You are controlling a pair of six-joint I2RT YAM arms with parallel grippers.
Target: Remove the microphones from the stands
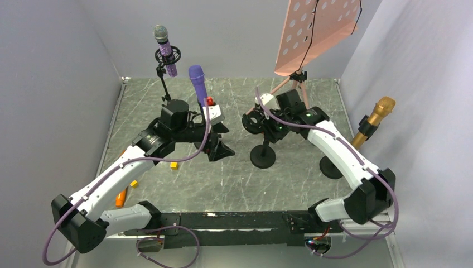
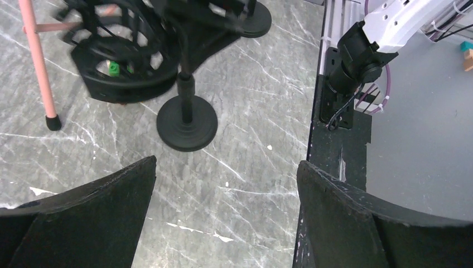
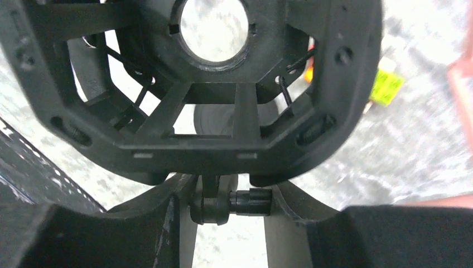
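At the middle of the table [image 1: 223,184], a black stand [image 1: 262,157] carried its shock mount [image 3: 212,151], the round hole in the mount's middle open straight through to the table below. The right pincer [image 3: 234,206] was clamped on the stand's joint just under that mount, a finger on either side. The left pincer [image 2: 226,162] hung over the table just left of the stand's base, its fingers spread wide with nothing between them.

The purple microphone [image 1: 197,82] stood upright behind the left arm's wrist, clear of the mount and to its left. The arm hid its lower end, so I couldn't tell what propped it.

At the back left, a second mount [image 1: 168,54] gripped a grey-headed microphone [image 1: 162,38]. On the right, a clip stand [image 1: 332,167] held a gold microphone [image 1: 375,118] at a tilt.
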